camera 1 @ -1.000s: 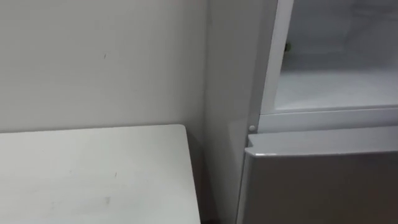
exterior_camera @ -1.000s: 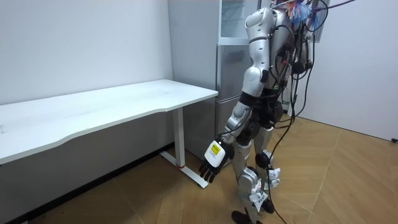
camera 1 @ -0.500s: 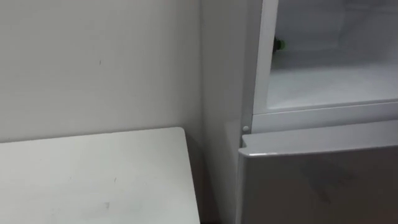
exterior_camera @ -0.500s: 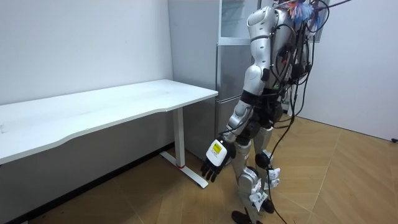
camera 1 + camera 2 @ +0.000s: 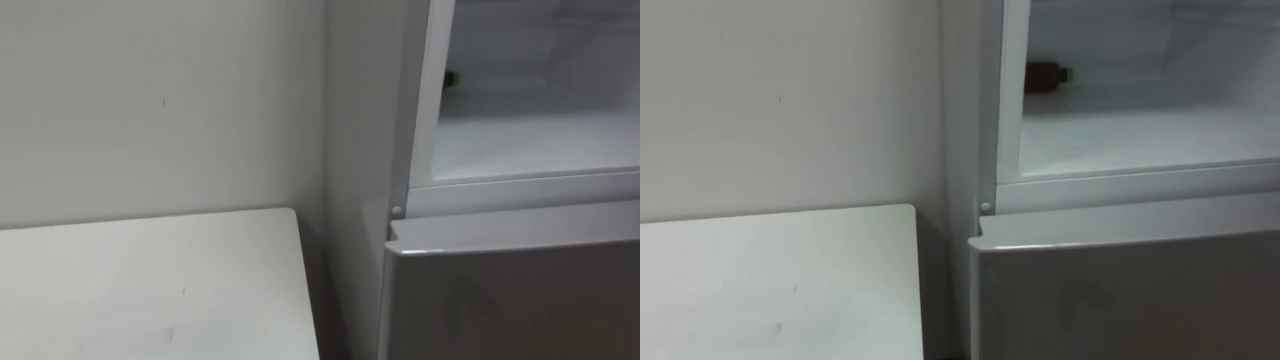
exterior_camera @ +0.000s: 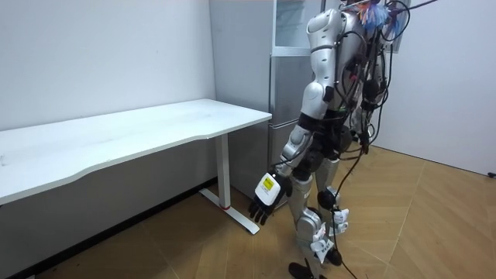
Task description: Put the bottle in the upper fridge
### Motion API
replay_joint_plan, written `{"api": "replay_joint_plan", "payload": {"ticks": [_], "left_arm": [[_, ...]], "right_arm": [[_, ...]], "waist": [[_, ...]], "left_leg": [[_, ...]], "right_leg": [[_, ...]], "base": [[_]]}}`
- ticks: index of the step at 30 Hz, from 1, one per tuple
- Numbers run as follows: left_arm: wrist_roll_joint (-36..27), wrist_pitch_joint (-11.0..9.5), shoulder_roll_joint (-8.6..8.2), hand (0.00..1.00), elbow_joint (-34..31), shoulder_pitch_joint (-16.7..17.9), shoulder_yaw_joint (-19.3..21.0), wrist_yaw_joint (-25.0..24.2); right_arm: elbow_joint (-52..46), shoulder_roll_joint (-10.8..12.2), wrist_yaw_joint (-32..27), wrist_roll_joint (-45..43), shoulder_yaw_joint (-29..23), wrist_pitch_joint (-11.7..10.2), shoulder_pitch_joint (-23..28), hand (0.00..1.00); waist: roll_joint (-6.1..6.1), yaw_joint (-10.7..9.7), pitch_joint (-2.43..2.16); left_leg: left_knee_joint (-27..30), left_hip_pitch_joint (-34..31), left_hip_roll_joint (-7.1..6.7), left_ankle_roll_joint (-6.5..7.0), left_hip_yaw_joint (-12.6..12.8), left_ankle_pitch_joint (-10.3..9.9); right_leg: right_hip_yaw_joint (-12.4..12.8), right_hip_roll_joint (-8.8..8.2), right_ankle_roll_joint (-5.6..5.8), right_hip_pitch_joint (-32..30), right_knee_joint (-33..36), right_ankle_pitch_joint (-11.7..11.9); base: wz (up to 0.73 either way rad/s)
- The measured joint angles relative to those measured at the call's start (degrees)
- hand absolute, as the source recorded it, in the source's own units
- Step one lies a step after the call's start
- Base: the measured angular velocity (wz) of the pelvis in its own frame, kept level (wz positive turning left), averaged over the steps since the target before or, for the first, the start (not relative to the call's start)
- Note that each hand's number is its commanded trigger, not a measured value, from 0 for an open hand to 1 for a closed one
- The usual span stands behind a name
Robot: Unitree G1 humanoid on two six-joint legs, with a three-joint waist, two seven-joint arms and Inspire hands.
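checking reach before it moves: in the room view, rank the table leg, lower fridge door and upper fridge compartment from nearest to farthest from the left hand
From the left hand, hanging low:
1. table leg, just to the room view's left.
2. lower fridge door, behind and above the hand.
3. upper fridge compartment, highest, at head level.

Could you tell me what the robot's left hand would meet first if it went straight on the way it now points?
Most likely the wooden floor: the left hand hangs at the robot's side, open fingers pointing down. The table's foot lies close by, though depth is unclear.
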Motion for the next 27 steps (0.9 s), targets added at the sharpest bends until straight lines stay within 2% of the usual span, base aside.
{"api": "replay_joint_plan", "payload": {"ticks": [7, 9, 14, 19, 23, 27], "left_arm": [[0.08, -0.14, -0.02, 0.00, -0.27, -1.14, -0.01, 0.19], [0.09, -0.09, -0.04, 0.00, -0.18, -1.06, -0.01, 0.20], [0.10, 0.13, -0.18, 0.00, 0.12, -0.72, 0.00, 0.29], [0.09, 0.48, -0.32, 0.00, -0.01, -0.62, 0.60, 0.28], [0.17, 0.28, -0.22, 0.00, -0.01, -0.67, 0.64, 0.27], [0.16, -0.12, -0.09, 0.00, -0.02, -0.70, 0.78, 0.13]], "right_arm": [[1.47, 0.86, 6.20, 1.79, -0.04, 0.23, -1.83, 0.00], [1.61, 0.87, 6.91, 3.88, -0.41, 1.25, -2.31, 0.00], [1.37, 0.97, 7.88, 8.77, -1.05, 1.77, -3.47, 0.00], [-1.90, 0.88, 7.95, 16.33, -5.72, 2.31, -3.74, 0.00], [-4.52, 0.52, 7.67, 20.06, -7.68, 1.71, -4.40, 0.00], [-7.42, 0.39, 7.26, 25.16, -10.44, 1.67, -5.56, 0.00]], "waist": [[-0.09, -0.57, 0.05], [-0.12, -0.70, 0.08], [-0.12, -1.15, 0.09], [-0.29, -1.43, 0.12], [-0.51, -1.90, 0.11], [-1.05, -2.31, -0.09]], "left_leg": [[-0.13, 0.01, -0.06, 0.00, 0.39, 0.00], [-0.12, 0.03, -0.06, 0.00, 0.33, 0.00], [-0.19, 0.22, -0.03, -0.01, 0.23, -0.01], [-0.21, 0.90, -0.06, -0.15, 0.46, -0.10], [-0.19, 0.88, 0.00, -0.20, 0.66, -0.13], [-0.33, 0.59, -0.04, -0.23, 0.61, -0.14]], "right_leg": [[0.09, 0.10, -0.05, -0.09, 0.80, -0.08], [0.09, 0.12, -0.05, -0.13, 0.77, -0.08], [0.06, 0.16, -0.08, -0.22, 0.73, -0.18], [0.26, 0.01, -0.12, -0.31, 1.15, -0.80], [0.37, 0.05, -0.15, -0.38, 1.18, -0.82], [0.30, 0.16, -0.14, -0.80, 1.15, -0.84]], "base": [[0.00], [0.00], [0.00], [-0.02], [-0.02], [0.00]]}}
